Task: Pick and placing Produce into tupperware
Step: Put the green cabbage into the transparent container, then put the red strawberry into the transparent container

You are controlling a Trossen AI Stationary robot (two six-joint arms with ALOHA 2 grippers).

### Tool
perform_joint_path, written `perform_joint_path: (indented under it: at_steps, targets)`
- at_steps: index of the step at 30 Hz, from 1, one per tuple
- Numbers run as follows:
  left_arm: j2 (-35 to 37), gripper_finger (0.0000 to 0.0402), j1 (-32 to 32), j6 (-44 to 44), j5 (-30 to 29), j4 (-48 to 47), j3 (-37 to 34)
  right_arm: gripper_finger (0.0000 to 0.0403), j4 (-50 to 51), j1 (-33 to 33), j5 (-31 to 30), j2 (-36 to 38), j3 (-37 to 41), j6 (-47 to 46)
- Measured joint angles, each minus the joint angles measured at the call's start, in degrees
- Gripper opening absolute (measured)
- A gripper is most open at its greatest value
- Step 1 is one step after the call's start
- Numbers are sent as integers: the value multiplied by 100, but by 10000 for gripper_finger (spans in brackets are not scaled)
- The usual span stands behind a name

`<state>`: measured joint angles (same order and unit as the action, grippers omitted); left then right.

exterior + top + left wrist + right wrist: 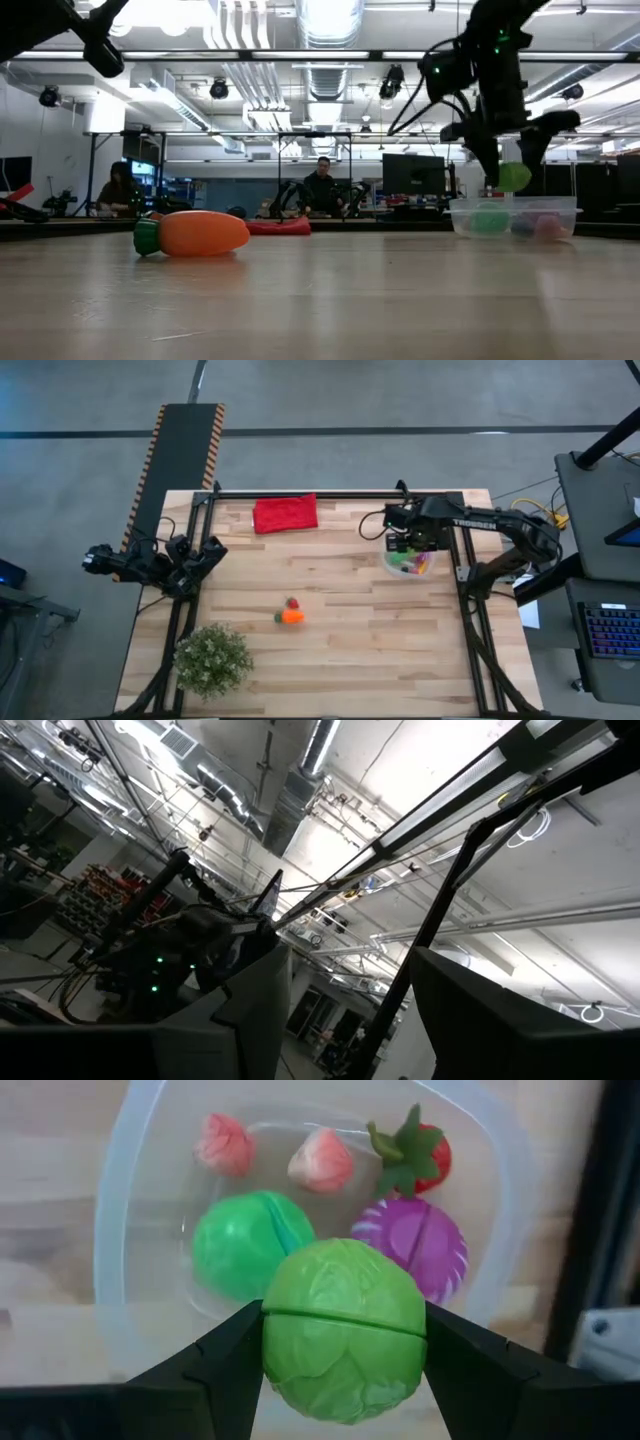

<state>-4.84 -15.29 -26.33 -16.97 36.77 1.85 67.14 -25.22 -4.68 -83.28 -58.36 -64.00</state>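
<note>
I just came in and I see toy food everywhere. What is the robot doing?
The right tool is holding a green toy cabbage just above the clear tub, ready to drop it in. The tub already holds a green ball, a purple piece, a strawberry and two pink pieces. An orange carrot and a strawberry beside it still lie mid-table. The left arm waits at the table's edge.

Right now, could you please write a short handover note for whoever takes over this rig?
Right hand: shut on a round green toy cabbage, hanging above the clear plastic tub.
Left hand: parked at the table's left edge, holding nothing.
Done: five pieces in the tub, including a purple cabbage and a strawberry.
Left: release the cabbage, then fetch the orange carrot cluster mid-table.
</note>
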Motion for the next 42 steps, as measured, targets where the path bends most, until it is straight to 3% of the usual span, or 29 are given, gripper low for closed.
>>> perform_joint_path:
  at_steps: [5, 13, 19, 30, 37, 42]
  targets:
    - [0, 192, 1, 2, -70, 2, 0, 231, -455, -335, 138, -11, 355, 448]
    - [0, 192, 2, 28, -362, -1, 0, 231, -1248, -609, -229, -209, 467, 747]
    - [0, 192, 1, 27, -428, -1, 0, 233, -1288, -640, -248, -479, 406, 1043]
    - [0, 192, 1, 24, -415, -4, 0, 307, -1333, -510, -589, -532, -371, 1261]
    - [0, 192, 2, 22, -413, -2, 0, 314, -1393, 434, -347, -663, -1369, 1457]
    - [0, 192, 2, 20, -428, -1, 0, 302, -1373, 1466, -106, -1600, -2308, 1443]
